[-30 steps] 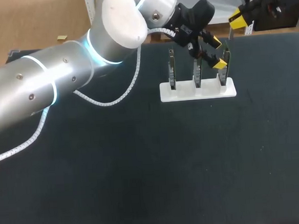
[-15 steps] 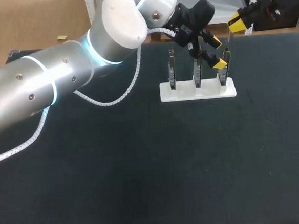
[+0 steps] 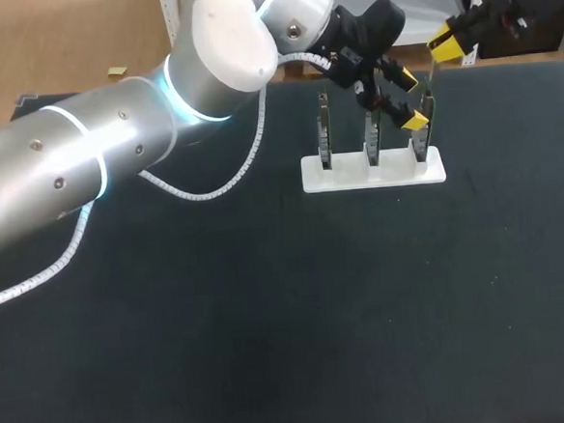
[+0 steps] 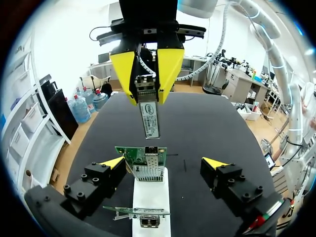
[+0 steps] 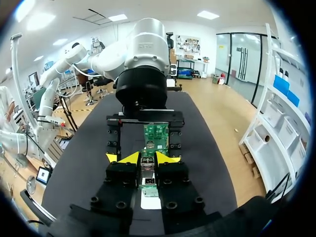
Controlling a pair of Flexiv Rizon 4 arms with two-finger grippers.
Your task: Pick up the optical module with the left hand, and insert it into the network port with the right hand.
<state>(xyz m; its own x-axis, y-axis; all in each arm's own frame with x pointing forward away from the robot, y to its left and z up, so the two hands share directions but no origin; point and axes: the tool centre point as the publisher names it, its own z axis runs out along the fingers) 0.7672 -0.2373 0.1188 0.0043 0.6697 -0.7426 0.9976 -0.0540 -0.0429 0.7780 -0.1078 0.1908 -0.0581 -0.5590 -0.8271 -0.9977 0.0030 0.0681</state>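
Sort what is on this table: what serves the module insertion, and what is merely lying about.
For the job: optical module, held in the right claw; network port on the target board, which the open left claw straddles; white stand.
Lying about: middle board; last board, both upright in the stand.

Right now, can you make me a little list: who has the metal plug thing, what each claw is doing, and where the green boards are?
optical module: held by the right gripper, not in any port
right gripper: shut on the module
left gripper: open, a green board between its fingers, untouched
white holder: holds three upright boards
table: dark surface under the holder
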